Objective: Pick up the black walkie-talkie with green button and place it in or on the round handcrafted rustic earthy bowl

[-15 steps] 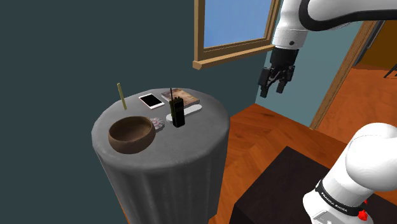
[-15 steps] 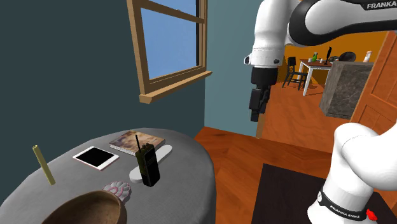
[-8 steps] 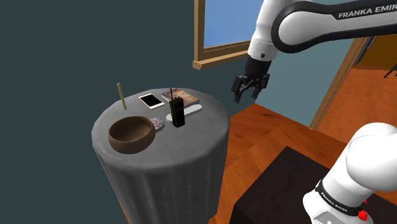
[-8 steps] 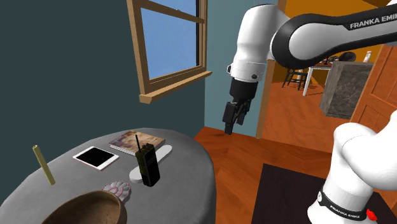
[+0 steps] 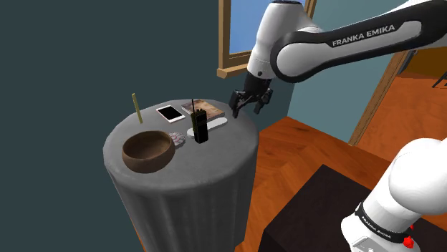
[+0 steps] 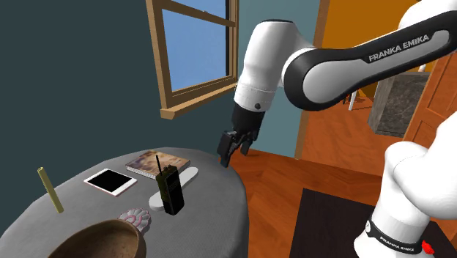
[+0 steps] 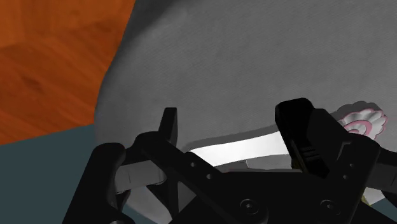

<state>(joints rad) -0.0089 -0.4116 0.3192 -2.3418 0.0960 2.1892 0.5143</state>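
Reading the shoulder view from its left, a thin yellowish stick stands upright near the far rim of the grey-draped round table. The brown bowl sits in front of it, close to the near edge. A small pinkish shell lies just beside the bowl, between it and the black walkie-talkie. The walkie-talkie stands upright near the table's middle with its antenna pointing up, at the end of a flat white strip; whether it rests on the strip or just in front is unclear. A white tablet and a book lie behind it. Further right, the gripper hangs above the table's far edge, near the walkie-talkie but not touching it, its fingers apart and empty.

The chief risk, as I judge it, is toppling. The walkie-talkie is tall and narrow, so a finger that brushes its body or antenna on the approach would likely knock it over, perhaps onto the shell. A descent that is off-centre could also catch the book or the strip. A grip taken too high may let the body swing. During the carry, a low path could sweep the shell, and a drop from too high could make it bounce out of the shallow bowl.
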